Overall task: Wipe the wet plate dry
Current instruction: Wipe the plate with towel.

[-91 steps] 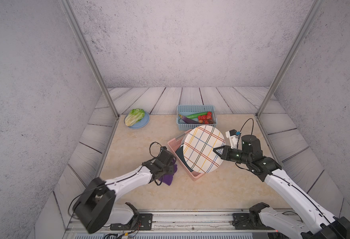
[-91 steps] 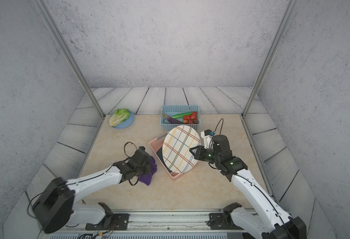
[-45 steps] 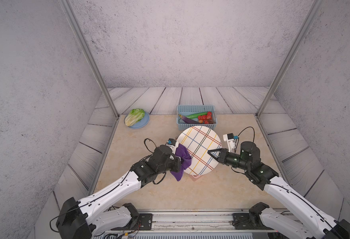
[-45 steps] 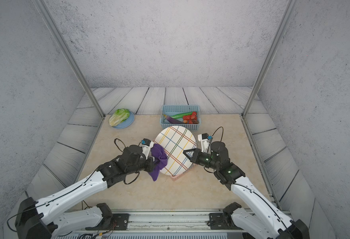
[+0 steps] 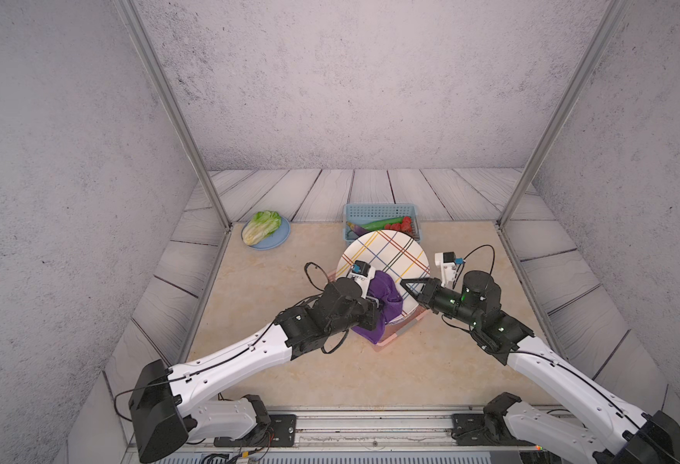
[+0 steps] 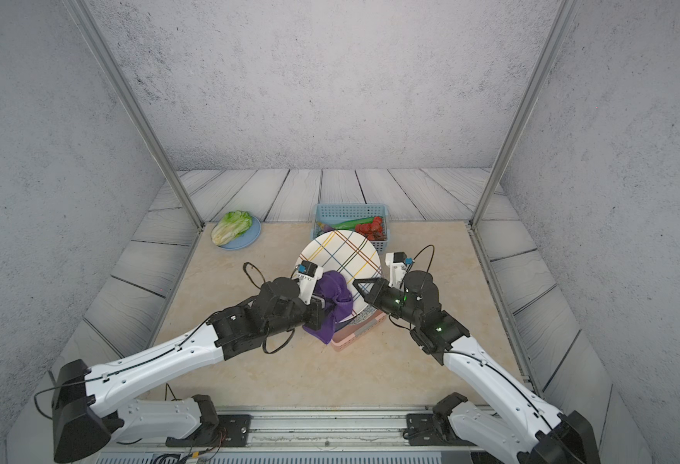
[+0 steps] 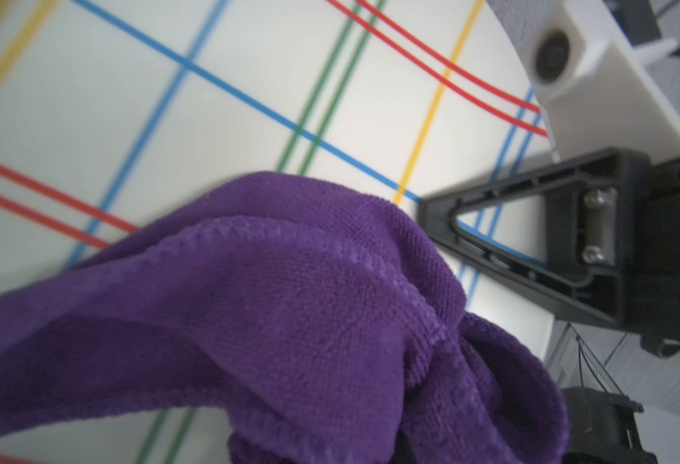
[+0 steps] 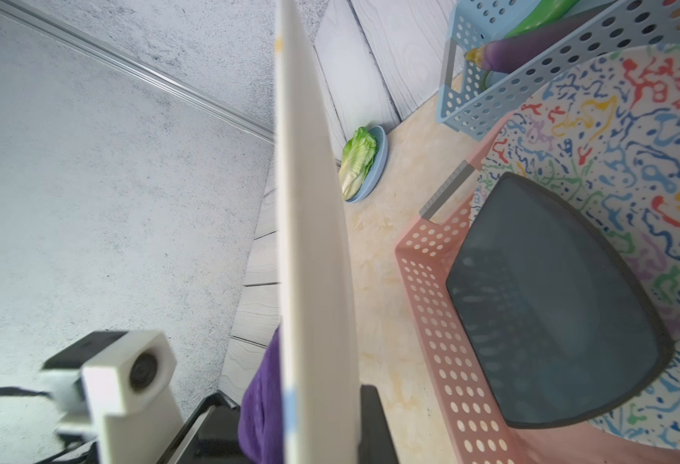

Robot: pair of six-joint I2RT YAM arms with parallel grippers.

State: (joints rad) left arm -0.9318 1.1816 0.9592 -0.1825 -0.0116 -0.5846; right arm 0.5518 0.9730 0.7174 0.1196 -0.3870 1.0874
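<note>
A white plate [image 5: 386,255] [image 6: 340,255] with coloured plaid lines stands tilted up on edge above a pink basket. My right gripper [image 5: 406,287] [image 6: 359,287] is shut on its lower right rim; the right wrist view shows the plate [image 8: 310,241] edge-on between the two black fingers [image 8: 374,422]. My left gripper [image 5: 380,304] [image 6: 324,306] is shut on a bunched purple cloth [image 5: 386,293] [image 6: 334,293] that lies against the plate's striped face [image 7: 209,100]. The cloth [image 7: 270,301] hides the left fingertips.
The pink basket [image 5: 395,336] [image 8: 431,321] below holds a dark grey plate [image 8: 551,321] and a squiggle-patterned plate [image 8: 631,140]. A blue basket [image 5: 378,209] of vegetables stands just behind. A blue dish with lettuce [image 5: 266,231] sits at the back left, by the metal post [image 5: 193,140].
My left arm lifted the purple cloth off the table and swung it right onto the plate's face. The right gripper kept its hold and shifted the plate slightly left.
</note>
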